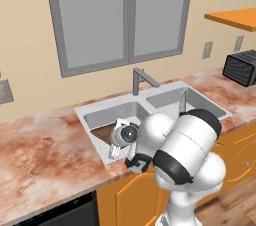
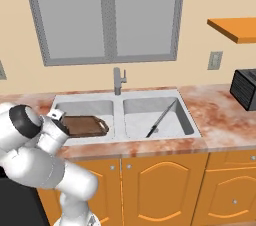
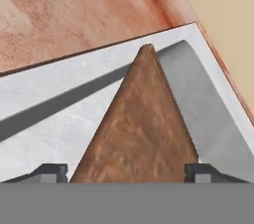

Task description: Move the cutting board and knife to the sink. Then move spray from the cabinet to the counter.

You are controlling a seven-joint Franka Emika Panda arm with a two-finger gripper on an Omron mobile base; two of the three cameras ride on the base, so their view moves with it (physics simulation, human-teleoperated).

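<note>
In the left base view, the claw (image 1: 116, 146) hangs over the left basin of the sink (image 1: 165, 92), just above the cutting board (image 1: 103, 132). In the right base view, the cutting board (image 2: 84, 125) lies in the left basin and the knife (image 2: 160, 120) leans in the right basin, set into the surface (image 2: 220, 120). In the hand view, the fingertips (image 3: 52, 172) stand spread wide, either side of the board (image 3: 141, 134), not clamping it.
</note>
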